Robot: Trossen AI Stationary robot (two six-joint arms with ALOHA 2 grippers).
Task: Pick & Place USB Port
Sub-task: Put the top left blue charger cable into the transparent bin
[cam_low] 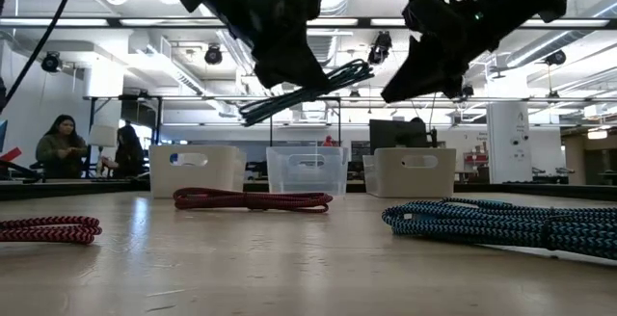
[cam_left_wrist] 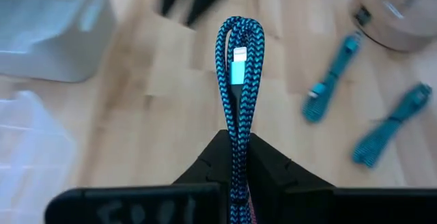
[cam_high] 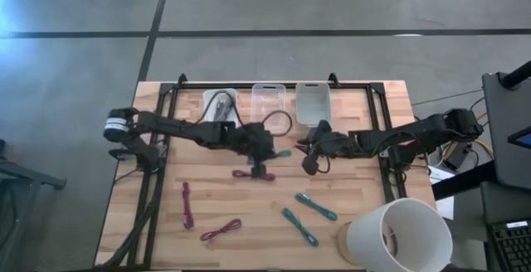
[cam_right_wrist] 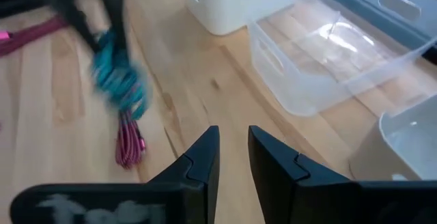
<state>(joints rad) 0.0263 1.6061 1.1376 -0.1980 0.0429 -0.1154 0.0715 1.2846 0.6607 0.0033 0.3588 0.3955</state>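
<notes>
My left gripper [cam_high: 264, 149] hangs over the middle of the table, shut on a bundled teal braided USB cable [cam_left_wrist: 239, 80], which is also in the low view [cam_low: 308, 90]. My right gripper [cam_high: 311, 162] hovers just to the right of it, its fingers [cam_right_wrist: 205, 157] narrowly open around nothing. In the right wrist view the teal cable [cam_right_wrist: 119, 80] shows blurred above a red cable [cam_right_wrist: 130, 142]. That red cable [cam_high: 249, 174] lies flat on the table below the left gripper. Three bins stand along the far edge: white [cam_high: 220, 106], clear [cam_high: 268, 102] and white [cam_high: 313, 102]. My left gripper pinches the teal cable bundle between its two fingers [cam_left_wrist: 205, 166], several strands together, partway along its length [cam_left_wrist: 239, 138]. The looped end with a plug [cam_left_wrist: 237, 63] sticks out past the fingertips. The fingers slant down from above. The bundle is lifted clear of the table, lying nearly level [cam_low: 308, 90].
More cables lie on the near half of the table: two pink ones [cam_high: 187, 204] [cam_high: 220, 230] and two teal ones [cam_high: 315, 207] [cam_high: 299, 226]. A white cylinder [cam_high: 398, 235] stands on a wooden disc at the near right corner. One white bin holds a cable. People sit in the room behind [cam_low: 63, 143].
</notes>
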